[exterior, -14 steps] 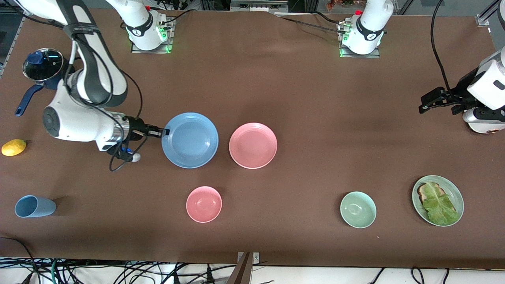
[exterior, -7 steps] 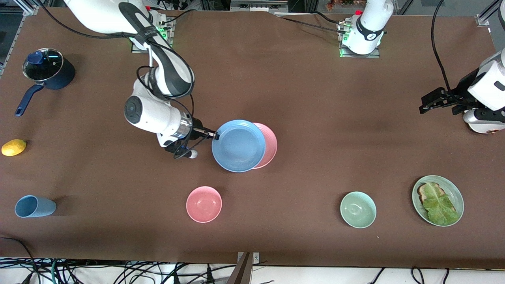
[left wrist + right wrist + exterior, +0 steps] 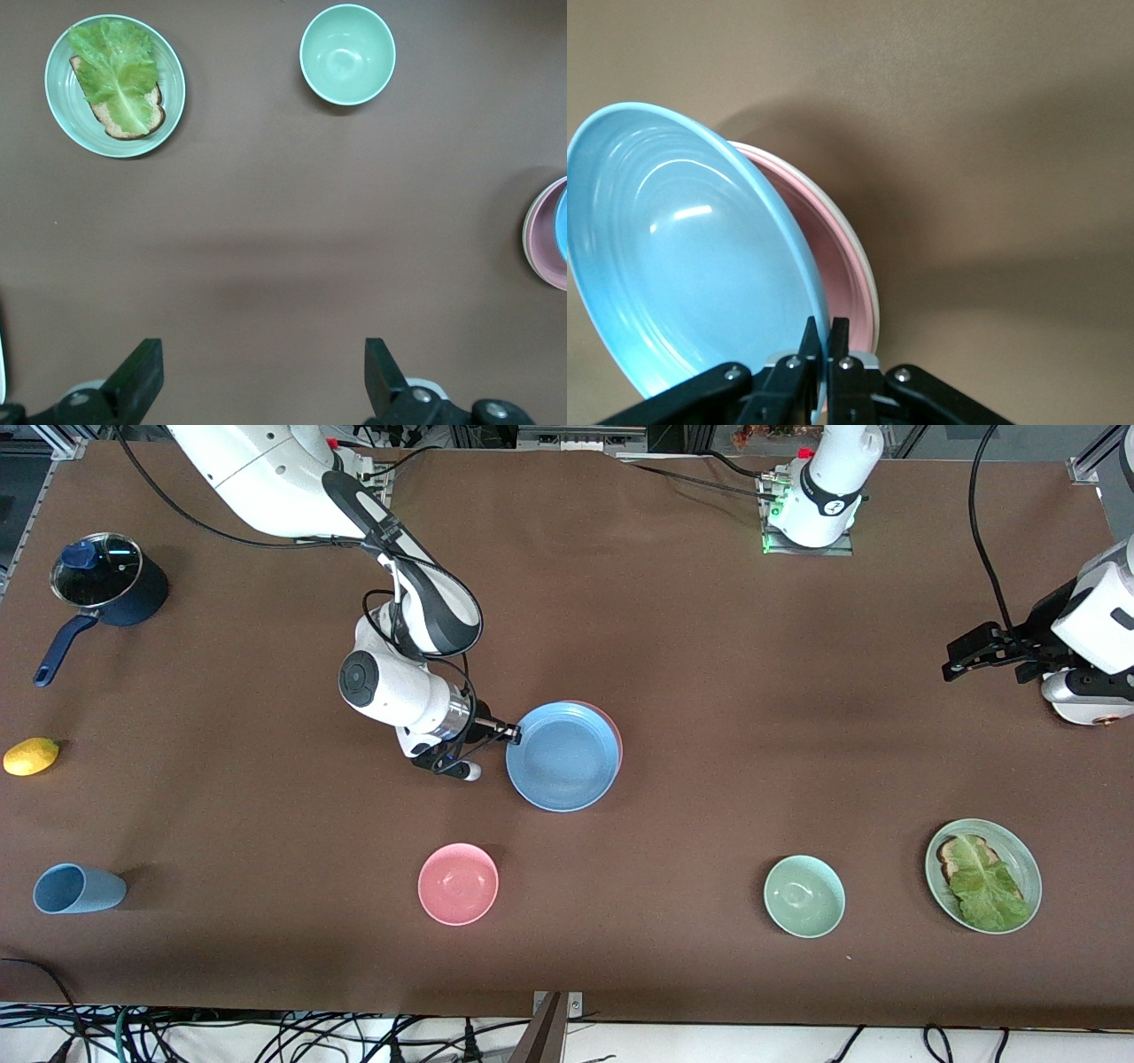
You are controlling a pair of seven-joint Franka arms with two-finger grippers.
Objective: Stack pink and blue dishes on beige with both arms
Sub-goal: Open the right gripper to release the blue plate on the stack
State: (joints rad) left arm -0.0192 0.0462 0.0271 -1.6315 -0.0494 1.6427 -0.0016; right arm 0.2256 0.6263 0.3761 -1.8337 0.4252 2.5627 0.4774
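My right gripper (image 3: 516, 733) is shut on the rim of the blue plate (image 3: 563, 755) and holds it tilted over the pink plate (image 3: 617, 744), covering nearly all of it. The right wrist view has the fingers (image 3: 829, 329) pinching the blue plate (image 3: 682, 248) with the pink plate (image 3: 833, 257) just beneath. A pale edge (image 3: 866, 274) lines the pink plate's underside; I cannot tell whether it is the beige plate, which otherwise is hidden. My left gripper (image 3: 952, 662) waits open in the air at the left arm's end of the table, its fingers (image 3: 263, 354) wide apart with nothing between.
A pink bowl (image 3: 458, 883), a pale green bowl (image 3: 803, 895) and a green plate (image 3: 1028, 859) with toast and lettuce lie nearer the front camera. A blue cup (image 3: 75, 888), a lemon (image 3: 31, 755) and a lidded saucepan (image 3: 102, 576) sit at the right arm's end.
The right arm has carried the blue plate from beside the pink plate toward the left arm's end, so it now hangs over the pink plate. The left arm has not moved.
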